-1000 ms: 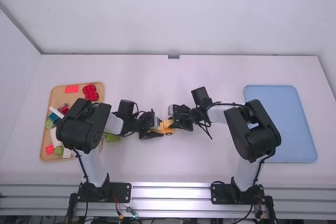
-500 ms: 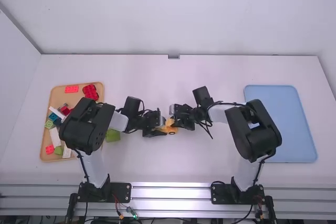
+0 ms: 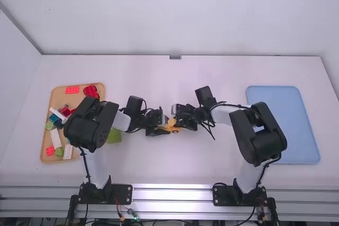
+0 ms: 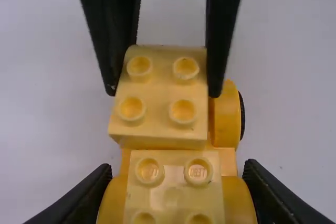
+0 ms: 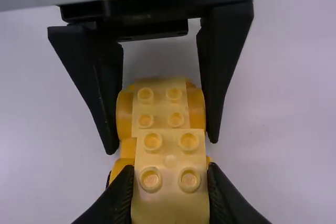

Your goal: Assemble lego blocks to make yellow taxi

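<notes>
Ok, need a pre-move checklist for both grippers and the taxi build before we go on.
1. Left gripper clamped on the yellow wheeled base: ok.
2. Right gripper closed on its yellow studded brick: ok.
3. That brick pressed flush onto the base: cannot tell, its underside is hidden.
4. Brick lined up with the second studded brick: cannot tell; the two look slightly offset in both wrist views, maybe just the angle.
5. Green block beside the wooden tray away from both gripper tips: ok.
</notes>
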